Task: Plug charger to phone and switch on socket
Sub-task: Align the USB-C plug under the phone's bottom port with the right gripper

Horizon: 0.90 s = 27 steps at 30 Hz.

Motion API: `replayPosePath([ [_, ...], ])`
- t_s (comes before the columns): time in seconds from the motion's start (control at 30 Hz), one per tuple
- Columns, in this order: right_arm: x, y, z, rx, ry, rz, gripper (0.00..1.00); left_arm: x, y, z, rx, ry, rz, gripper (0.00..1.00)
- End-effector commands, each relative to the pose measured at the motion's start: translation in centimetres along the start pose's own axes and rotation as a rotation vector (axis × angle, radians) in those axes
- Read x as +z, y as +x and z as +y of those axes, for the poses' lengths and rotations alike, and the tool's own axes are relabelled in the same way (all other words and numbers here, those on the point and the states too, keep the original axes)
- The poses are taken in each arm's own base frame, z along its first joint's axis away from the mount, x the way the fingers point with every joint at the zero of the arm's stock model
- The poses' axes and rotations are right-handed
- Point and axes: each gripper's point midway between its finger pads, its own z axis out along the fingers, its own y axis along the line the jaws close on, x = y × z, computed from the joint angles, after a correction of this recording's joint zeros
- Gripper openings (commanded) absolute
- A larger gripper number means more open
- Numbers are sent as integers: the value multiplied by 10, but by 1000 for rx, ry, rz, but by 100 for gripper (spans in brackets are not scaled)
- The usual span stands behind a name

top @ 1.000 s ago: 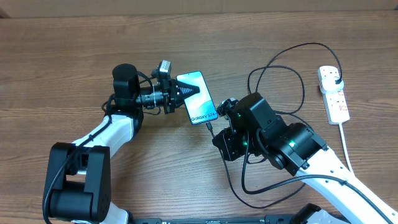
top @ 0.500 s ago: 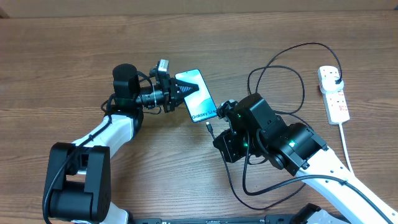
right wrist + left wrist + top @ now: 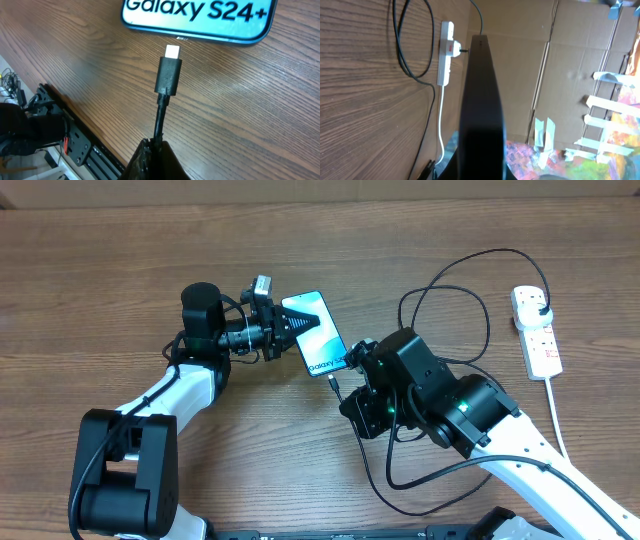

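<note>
The phone [image 3: 318, 335] is held above the wooden table, screen up, reading "Galaxy S24+" [image 3: 197, 15]. My left gripper [image 3: 297, 328] is shut on the phone's left edge; in the left wrist view the phone [image 3: 481, 100] is a dark slab seen edge-on. My right gripper [image 3: 352, 380] is shut on the charger cable [image 3: 160, 120]. Its connector tip [image 3: 172, 51] points at the phone's bottom edge, a small gap away. The black cable [image 3: 455, 270] loops back to its plug head [image 3: 541, 306] in the white socket strip [image 3: 536, 332].
The socket's thick white cord [image 3: 556, 415] runs toward the front right edge of the table. The socket also shows in the left wrist view [image 3: 445, 52], with cardboard walls behind. A black frame rail [image 3: 75, 140] lies below the table edge.
My right gripper has hardly moved, the connector still a small gap from the phone's bottom edge. The left gripper and phone have hardly moved.
</note>
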Motion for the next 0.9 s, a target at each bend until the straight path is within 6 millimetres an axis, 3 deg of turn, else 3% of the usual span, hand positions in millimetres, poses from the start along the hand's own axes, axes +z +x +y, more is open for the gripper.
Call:
replayPosePath([
  [0.0, 1, -2, 2, -15, -7, -7, 4, 1, 4, -10, 18, 20, 43, 4],
  [0.3, 1, 2, -5, -7, 30, 7, 4, -2, 0, -10, 107, 20, 26, 4],
  [0.87, 1, -1, -4, -11, 26, -4, 4, -7, -3, -10, 104, 23, 19, 5],
])
